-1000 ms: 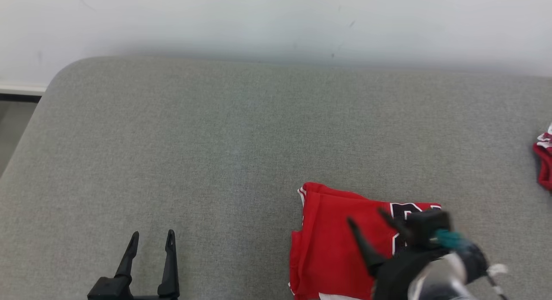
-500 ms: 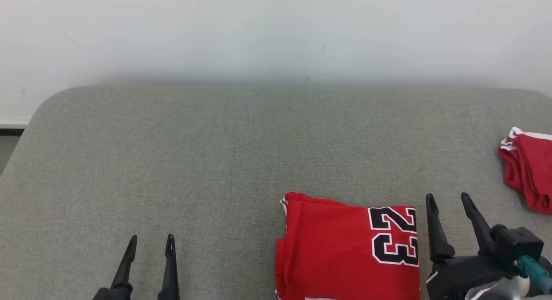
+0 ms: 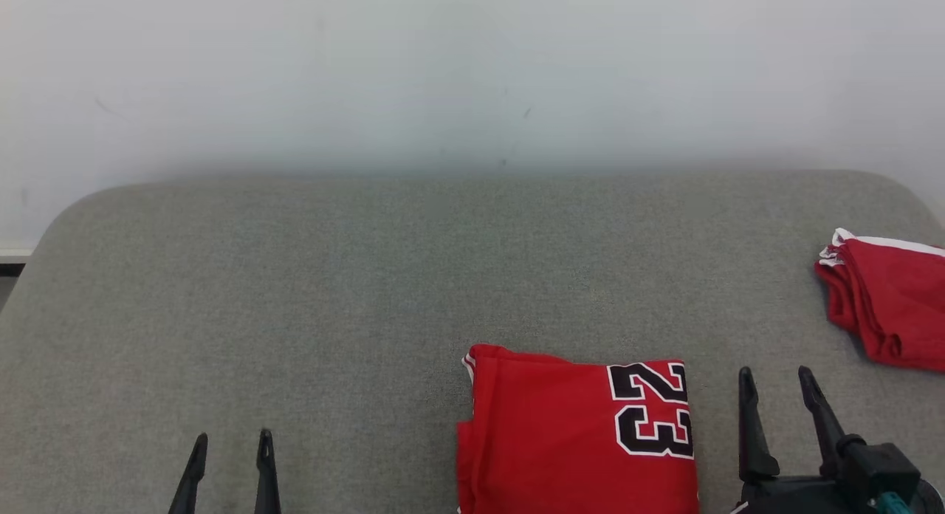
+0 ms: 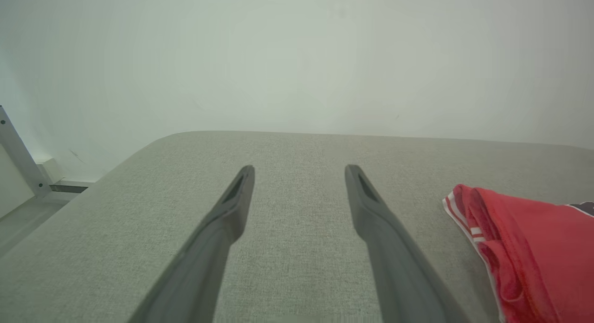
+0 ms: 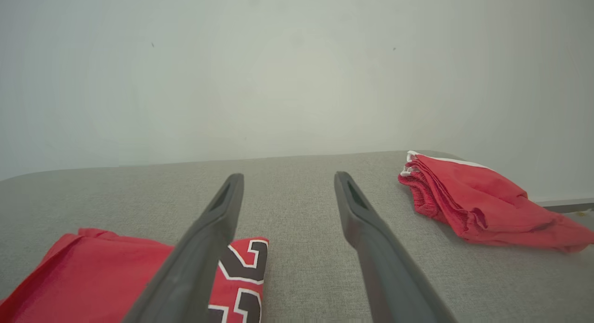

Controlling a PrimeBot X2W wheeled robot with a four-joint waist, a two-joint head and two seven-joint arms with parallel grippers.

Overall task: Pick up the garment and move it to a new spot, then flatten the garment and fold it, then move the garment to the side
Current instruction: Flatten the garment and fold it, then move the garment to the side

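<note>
The garment [image 3: 576, 440] is a red jersey with a black "23", folded into a neat rectangle near the front edge of the grey cushion [image 3: 369, 292]. It also shows at the right of the left wrist view [image 4: 524, 248] and at the lower left of the right wrist view [image 5: 106, 276]. My right gripper [image 3: 775, 381] stands open just right of the jersey, apart from it, with nothing between its fingers [image 5: 218, 230]. At the lower left my left gripper [image 3: 230, 444] is open and empty over bare cushion, its fingers [image 4: 232, 211] spread wide.
A second red garment with white trim [image 3: 882, 296] lies bunched at the cushion's far right edge, also in the right wrist view [image 5: 473, 202]. A pale wall [image 3: 472, 71] stands behind the cushion. The cushion's left corner drops off to the floor [image 4: 28, 216].
My right gripper has lifted off the folded jersey and swung to its right side, fingers pointing forward. The head camera has tilted, shifting the whole picture down and left.
</note>
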